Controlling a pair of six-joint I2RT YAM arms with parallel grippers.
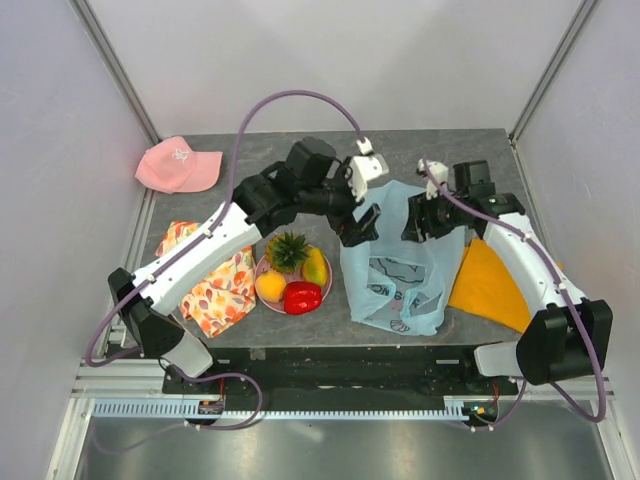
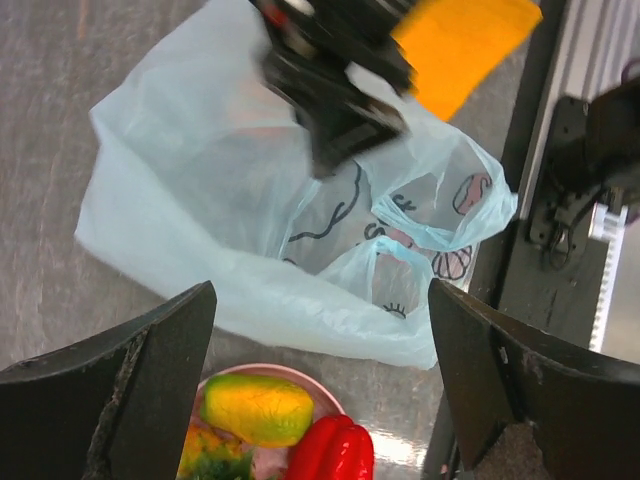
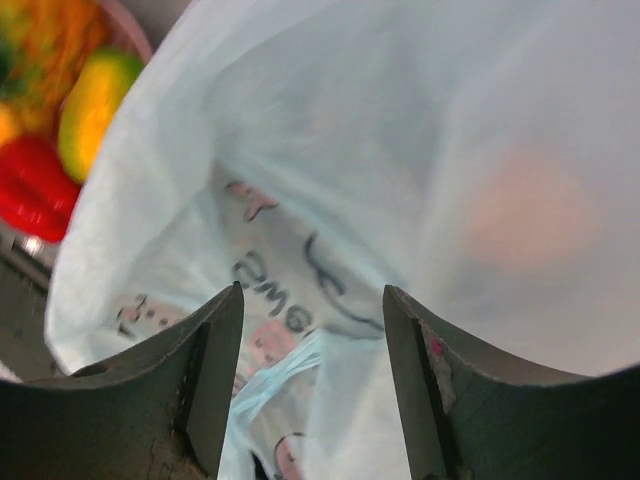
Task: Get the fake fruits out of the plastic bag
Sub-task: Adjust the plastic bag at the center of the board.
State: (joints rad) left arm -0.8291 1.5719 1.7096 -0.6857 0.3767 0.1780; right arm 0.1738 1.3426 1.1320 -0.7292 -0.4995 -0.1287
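Observation:
The light-blue plastic bag (image 1: 400, 275) lies crumpled on the table, mouth toward the near side. My left gripper (image 1: 362, 228) hovers open at its left edge, nothing between its fingers (image 2: 160, 350). My right gripper (image 1: 421, 224) hangs over the bag's upper right, jaws apart above the thin film (image 3: 330, 200). A pink-orange blur (image 3: 525, 215) shows through the film, perhaps a fruit inside. On a pink plate (image 1: 328, 283) left of the bag sit a pineapple (image 1: 288, 250), a mango (image 1: 316, 266), an orange fruit (image 1: 270, 287) and a red pepper (image 1: 302, 297).
A flat orange cloth (image 1: 490, 285) lies under the right arm, right of the bag. A floral orange-and-white cloth (image 1: 215, 280) sits under the left arm, left of the plate. A pink cap (image 1: 178, 165) rests at the far left corner.

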